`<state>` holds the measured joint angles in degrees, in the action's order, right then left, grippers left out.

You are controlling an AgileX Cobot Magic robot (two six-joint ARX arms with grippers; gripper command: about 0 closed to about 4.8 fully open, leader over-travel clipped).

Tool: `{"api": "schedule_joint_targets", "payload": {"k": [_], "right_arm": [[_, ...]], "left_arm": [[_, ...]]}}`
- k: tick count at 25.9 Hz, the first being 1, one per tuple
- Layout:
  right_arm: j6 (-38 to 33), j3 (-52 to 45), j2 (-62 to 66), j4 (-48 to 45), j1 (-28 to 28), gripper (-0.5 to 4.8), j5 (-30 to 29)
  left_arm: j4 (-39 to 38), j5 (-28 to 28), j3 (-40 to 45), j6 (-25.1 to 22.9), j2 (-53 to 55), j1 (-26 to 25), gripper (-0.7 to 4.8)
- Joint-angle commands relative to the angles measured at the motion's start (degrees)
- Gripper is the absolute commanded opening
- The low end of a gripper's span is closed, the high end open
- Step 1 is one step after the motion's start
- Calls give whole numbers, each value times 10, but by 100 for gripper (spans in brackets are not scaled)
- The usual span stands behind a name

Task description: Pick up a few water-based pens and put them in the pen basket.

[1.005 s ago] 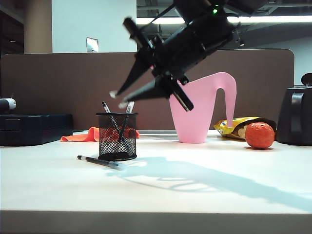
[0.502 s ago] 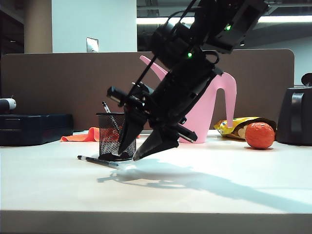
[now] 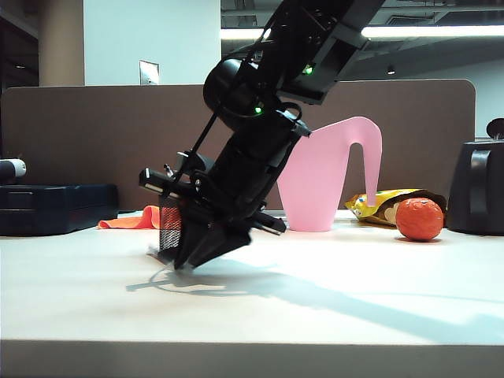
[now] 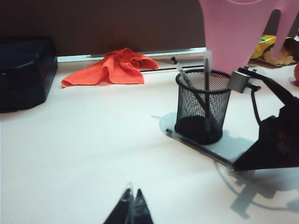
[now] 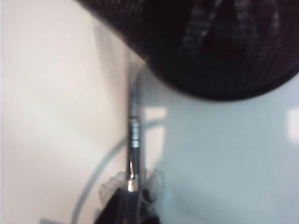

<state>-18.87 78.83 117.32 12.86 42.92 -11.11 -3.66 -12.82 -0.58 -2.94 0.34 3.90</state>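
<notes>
Grabbing last pen (image 5: 132, 140) off table (image 3: 331, 299), near pen basket (image 4: 203, 105). Right hand (image 5: 131, 193) pinched onto pen end. Left hand (image 4: 132, 205) closed, empty, parked nearside. Next: lift, tip upright, drop in basket.

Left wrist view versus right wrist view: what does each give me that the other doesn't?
Only the left wrist view: two pens standing in the pen basket, the orange cloth, the pink watering can, and the left claw shut, hovering clear of it all.

Only the right wrist view: the right claw closed on the end of the third pen.

Both: that pen lying on the table beside the basket's base, with the right claw at its end.
</notes>
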Motion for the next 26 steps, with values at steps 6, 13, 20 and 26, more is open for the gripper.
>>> {"api": "schedule_joint_targets", "payload": {"k": [6,13,20,26], "right_arm": [[24,-1,-2,65,12,-9,37],[30,3,-75,50,27,-9,35],[52,3,-127,38,38,-9,46],[47,4,-148,79,9,-9,48]], "left_arm": [[7,0,-1,2,0,0,-4],[7,0,-1,2,0,0,-4],[7,0,-1,2,0,0,-4],[8,-1,-1,2,0,0,-4]]}}
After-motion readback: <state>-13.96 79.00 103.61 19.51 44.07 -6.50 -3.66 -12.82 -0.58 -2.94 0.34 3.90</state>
